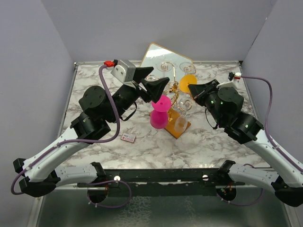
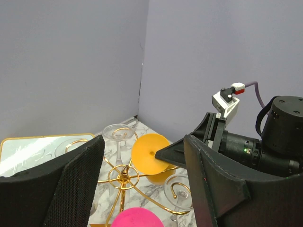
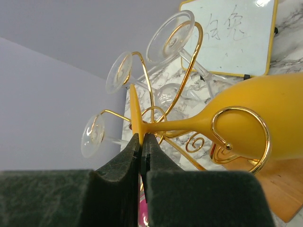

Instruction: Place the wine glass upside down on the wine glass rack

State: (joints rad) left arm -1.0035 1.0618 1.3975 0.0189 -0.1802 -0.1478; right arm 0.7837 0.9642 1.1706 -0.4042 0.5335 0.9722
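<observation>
Right gripper (image 3: 141, 138) pinches the foot rim of the orange glass (image 3: 246, 125), which sits among the rack (image 2: 124, 174) arms. Its bowl is cut off at the frame edge. Left gripper (image 2: 144, 156), jaws spread, hovers over a pink glass (image 1: 161, 111) that hides part of the rack's base. Clear glasses (image 3: 170, 38) hang nearby, with a mirror (image 3: 236, 38) behind.

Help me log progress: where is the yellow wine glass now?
In the top view the yellow wine glass is right of centre, at the wine glass rack, its foot pinched by the right end effector.
</observation>
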